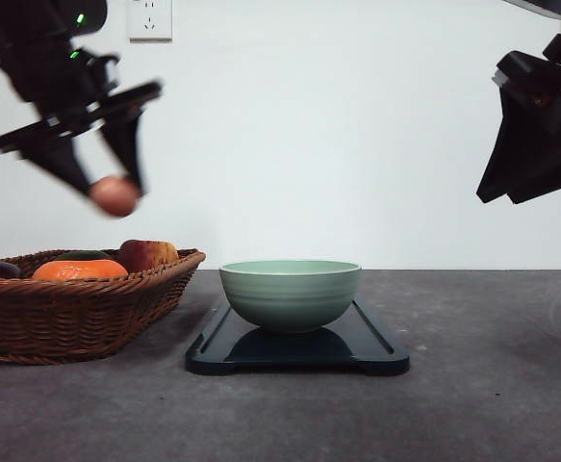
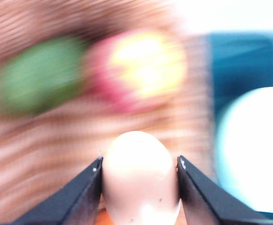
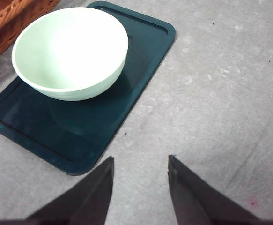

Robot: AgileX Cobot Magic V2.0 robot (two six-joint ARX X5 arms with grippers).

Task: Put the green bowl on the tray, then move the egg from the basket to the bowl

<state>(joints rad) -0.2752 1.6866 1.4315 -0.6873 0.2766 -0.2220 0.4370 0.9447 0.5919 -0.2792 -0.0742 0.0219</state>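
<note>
Above the basket [image 1: 78, 303] at left: egg [image 1: 115, 195] pinched in left gripper [image 1: 116, 192], lifted clear. Right gripper [image 3: 141, 166] spread, empty, high at right. Green bowl [image 1: 291, 294] already on tray [image 1: 261, 351]. Next, probably: carry rightward over bowl, lower, release gently.

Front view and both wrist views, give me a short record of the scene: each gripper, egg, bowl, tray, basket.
left gripper: raised above the basket, shut on the egg
right gripper: open, holding nothing, raised above the table
green bowl: upright on the tray, empty inside
basket: on the table beside the tray, holds an apple and an orange fruit
</note>
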